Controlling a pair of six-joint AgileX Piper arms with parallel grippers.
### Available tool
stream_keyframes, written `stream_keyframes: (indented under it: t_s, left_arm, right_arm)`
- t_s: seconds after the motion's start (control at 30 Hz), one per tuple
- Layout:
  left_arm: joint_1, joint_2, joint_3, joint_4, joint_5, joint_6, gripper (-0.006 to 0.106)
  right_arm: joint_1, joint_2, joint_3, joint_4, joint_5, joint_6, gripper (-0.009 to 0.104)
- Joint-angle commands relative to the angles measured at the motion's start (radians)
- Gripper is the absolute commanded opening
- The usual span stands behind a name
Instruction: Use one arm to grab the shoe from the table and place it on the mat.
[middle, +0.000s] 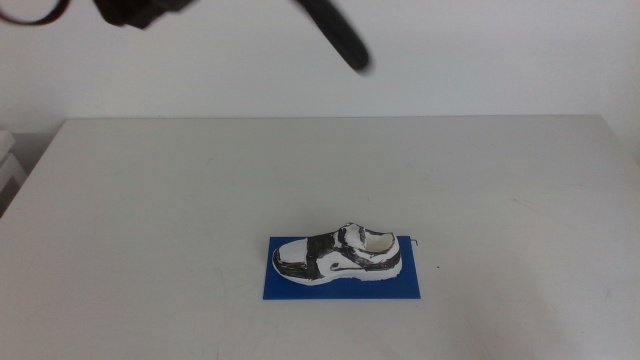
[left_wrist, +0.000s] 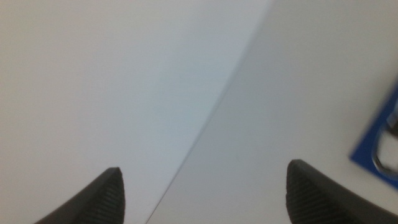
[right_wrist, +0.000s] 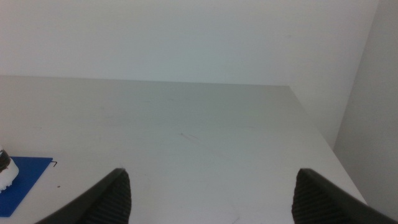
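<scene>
The dark left arm (middle: 335, 35) is raised high above the off-white desk (middle: 150, 200). Left gripper (left_wrist: 202, 186): wide open, empty. The white-and-black sneaker (middle: 338, 255) lies on the royal-blue rectangular mat (middle: 343, 286), well below it.

Left gripper (left_wrist: 204, 190): two dark ribbed jaws standing wide apart, gripping nothing, hanging over the table (left_wrist: 292, 106). Table: light grey surface, its straight edge running diagonally against a paler background. Mat (left_wrist: 375, 147): royal blue corner showing at the frame's margin. Shoe (left_wrist: 388, 149): a blurred sliver resting on the mat.
</scene>
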Motion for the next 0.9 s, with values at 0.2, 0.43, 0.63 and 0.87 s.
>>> stream_keyframes:
  t_s: [0.2, 0.43, 0.63, 0.87]
  left_arm:
    - [0.263, -0.317, 0.483, -0.184, -0.558, -0.164, 0.086]
    - [0.513, -0.649, 0.937, -0.33, -0.774, -0.164, 0.086]
    - [0.665, -0.944, 1.228, -0.391, -0.84, -0.164, 0.086]
    - [0.673, -1.172, 1.416, -0.398, -0.84, -0.164, 0.086]
  right_arm:
    - [-0.005, -0.021, -0.01, -0.008, -0.079, -0.013, 0.066]
    - [-0.005, -0.021, -0.01, -0.008, -0.079, -0.013, 0.066]
    - [-0.005, -0.021, -0.01, -0.008, -0.079, -0.013, 0.066]
    - [-0.005, -0.021, -0.01, -0.008, -0.079, -0.013, 0.066]
